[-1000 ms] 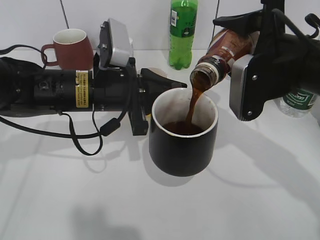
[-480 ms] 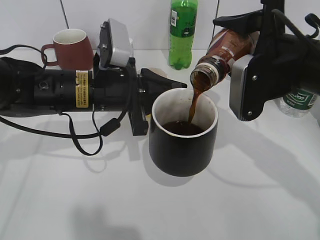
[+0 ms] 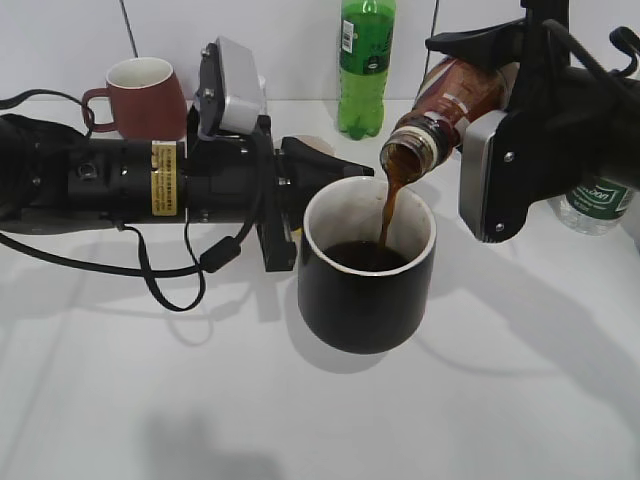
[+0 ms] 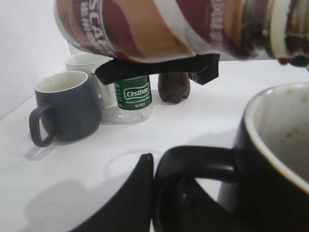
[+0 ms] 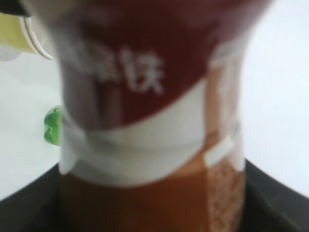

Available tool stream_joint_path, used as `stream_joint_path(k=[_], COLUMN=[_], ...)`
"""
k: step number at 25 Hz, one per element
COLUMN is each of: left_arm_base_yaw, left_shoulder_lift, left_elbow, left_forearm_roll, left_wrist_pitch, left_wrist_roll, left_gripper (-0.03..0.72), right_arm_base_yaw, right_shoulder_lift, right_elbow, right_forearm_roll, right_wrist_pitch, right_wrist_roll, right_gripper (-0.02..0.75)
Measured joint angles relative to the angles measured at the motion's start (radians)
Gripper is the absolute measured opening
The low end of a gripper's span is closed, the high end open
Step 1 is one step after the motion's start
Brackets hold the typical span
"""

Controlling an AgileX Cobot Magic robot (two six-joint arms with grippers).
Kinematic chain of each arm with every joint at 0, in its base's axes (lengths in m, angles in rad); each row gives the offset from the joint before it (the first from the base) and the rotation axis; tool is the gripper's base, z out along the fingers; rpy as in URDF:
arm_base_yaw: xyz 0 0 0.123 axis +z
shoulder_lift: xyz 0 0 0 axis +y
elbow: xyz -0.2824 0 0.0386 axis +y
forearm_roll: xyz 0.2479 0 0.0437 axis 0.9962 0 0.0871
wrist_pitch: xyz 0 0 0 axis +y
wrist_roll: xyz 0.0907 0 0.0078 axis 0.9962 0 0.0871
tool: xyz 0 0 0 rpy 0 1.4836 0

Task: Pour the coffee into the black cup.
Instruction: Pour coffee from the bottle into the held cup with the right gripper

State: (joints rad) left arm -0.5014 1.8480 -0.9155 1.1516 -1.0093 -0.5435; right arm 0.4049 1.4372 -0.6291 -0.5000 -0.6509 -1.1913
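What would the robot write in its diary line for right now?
right end effector: holds tilted brown coffee bottle | coffee stream: falling into glossy black ceramic mug | left end effector: shut on mug handle

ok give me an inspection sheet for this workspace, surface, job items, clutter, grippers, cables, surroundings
surface: white table, no spills seen.
job's things: coffee bottle tilted, mouth above the black cup; coffee streaming in, cup partly filled.
clutter: maroon mug, green soda bottle, water bottle, dark grey mug with a pale mug behind it, a dark bottle base.
grippers: left gripper closed on the cup's handle; right gripper clamped around the bottle.
cables: black cable looping onto the table under the left arm.
surroundings: white tiled wall.
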Motion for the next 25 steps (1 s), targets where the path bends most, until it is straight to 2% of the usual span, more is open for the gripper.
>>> stream_joint_path(k=[25], left_arm_base_yaw=[0.000], left_shoulder_lift=[0.000], left_elbow=[0.000], left_forearm_roll=[0.001], left_wrist_pitch=[0.000], left_wrist_roll=[0.000], left_gripper=[0.045], right_arm_base_yaw=[0.000], right_shoulder_lift=[-0.001], right_elbow=[0.000], right_forearm_roll=[0.000], right_wrist_pitch=[-0.008], right_wrist_roll=[-0.029], right_gripper=[0.527])
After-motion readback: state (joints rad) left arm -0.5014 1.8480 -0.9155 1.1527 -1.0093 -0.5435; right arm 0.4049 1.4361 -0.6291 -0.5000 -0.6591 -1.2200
